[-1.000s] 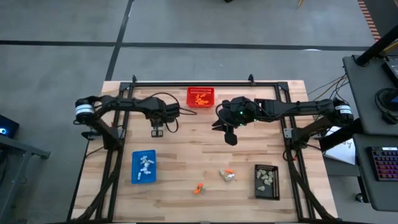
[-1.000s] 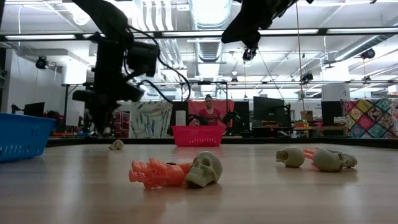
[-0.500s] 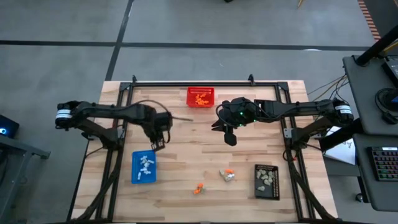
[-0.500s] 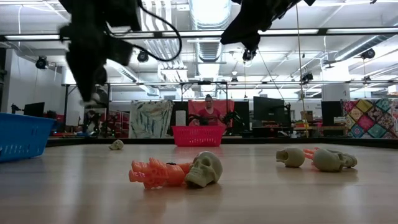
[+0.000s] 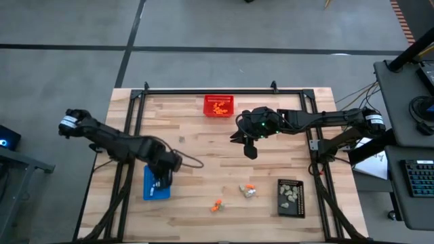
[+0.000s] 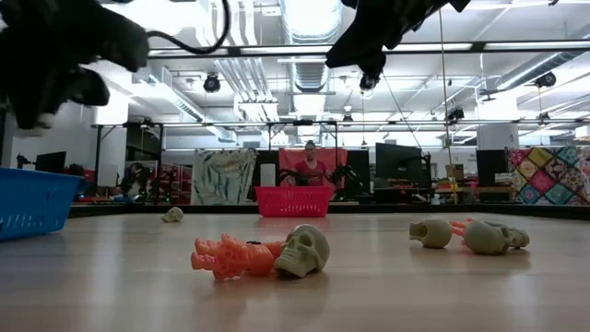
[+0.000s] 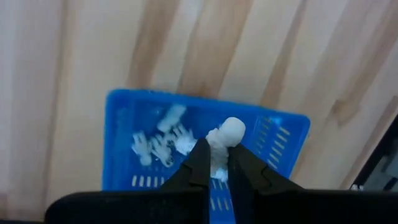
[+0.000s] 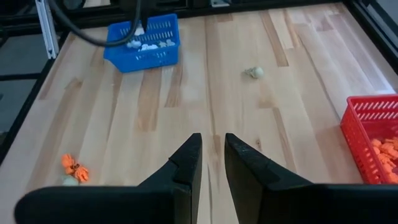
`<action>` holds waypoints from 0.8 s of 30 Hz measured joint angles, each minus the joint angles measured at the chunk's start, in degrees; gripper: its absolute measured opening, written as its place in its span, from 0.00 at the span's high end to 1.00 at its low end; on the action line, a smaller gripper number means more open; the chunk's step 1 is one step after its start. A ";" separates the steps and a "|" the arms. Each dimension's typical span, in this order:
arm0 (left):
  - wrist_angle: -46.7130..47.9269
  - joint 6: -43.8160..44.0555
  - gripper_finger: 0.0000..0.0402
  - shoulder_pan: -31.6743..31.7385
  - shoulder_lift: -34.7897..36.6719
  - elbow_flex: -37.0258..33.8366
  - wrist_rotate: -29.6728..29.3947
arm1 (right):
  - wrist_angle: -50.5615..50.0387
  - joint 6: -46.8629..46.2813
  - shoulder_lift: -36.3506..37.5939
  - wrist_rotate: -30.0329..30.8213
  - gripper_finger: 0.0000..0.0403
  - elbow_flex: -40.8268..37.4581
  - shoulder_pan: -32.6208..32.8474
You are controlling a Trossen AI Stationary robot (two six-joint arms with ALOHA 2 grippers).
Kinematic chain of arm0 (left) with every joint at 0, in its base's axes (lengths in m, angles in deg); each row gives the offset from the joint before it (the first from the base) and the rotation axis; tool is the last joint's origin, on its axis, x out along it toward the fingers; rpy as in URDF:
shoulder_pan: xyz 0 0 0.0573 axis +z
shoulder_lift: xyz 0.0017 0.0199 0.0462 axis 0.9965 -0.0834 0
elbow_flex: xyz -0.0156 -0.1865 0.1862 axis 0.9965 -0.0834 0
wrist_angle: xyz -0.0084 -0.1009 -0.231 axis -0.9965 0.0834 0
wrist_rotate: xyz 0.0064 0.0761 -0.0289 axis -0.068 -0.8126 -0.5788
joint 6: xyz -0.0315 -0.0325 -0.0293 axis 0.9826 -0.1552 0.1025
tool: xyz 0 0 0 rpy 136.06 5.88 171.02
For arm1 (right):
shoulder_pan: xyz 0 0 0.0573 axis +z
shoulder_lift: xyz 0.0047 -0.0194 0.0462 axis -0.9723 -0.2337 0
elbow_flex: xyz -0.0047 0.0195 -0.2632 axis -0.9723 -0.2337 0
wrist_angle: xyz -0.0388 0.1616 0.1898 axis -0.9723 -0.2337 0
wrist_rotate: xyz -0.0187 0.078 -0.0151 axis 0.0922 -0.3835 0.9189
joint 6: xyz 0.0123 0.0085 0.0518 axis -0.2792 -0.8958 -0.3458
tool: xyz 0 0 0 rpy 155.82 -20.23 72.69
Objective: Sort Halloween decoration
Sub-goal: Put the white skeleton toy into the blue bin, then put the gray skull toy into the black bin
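Observation:
My left gripper hangs over the blue tray, shut on a small white trinket. In the high view this gripper is above the tray at the near left. Several white trinkets lie in the tray. My right gripper hovers above the table's middle, open by a narrow gap with nothing between its fingers. Loose trinkets rest on the wood: an orange one with a skull, a beige and orange group, and a single small one. My left gripper pinches the white trinket's lower part between its two fingertips. Its rounded head sticks out past the tips. The fingers point down from above. The trinket is lifted clear, above the blue tray's inside.
A red mesh basket with orange pieces stands at the far edge. A black tray with beige pieces sits at the near right. Black frame rails run along the table's left, right and far sides. Bare wood lies between the trays.
My left gripper has swung from the far left-middle of the table toward the near edge and now stands above the blue tray. It has risen and rolled its wrist on the way, staying shut.

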 joint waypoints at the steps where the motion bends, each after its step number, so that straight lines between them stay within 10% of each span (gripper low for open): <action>1: -0.10 0.74 0.99 -1.06 0.00 -0.28 -0.02 | 0.29 -0.07 0.00 0.00 0.85 0.00 0.11; 24: 0.88 8.93 0.65 -3.32 -0.09 -5.38 -3.11 | 1.38 -4.48 0.00 -0.01 0.85 -0.20 5.38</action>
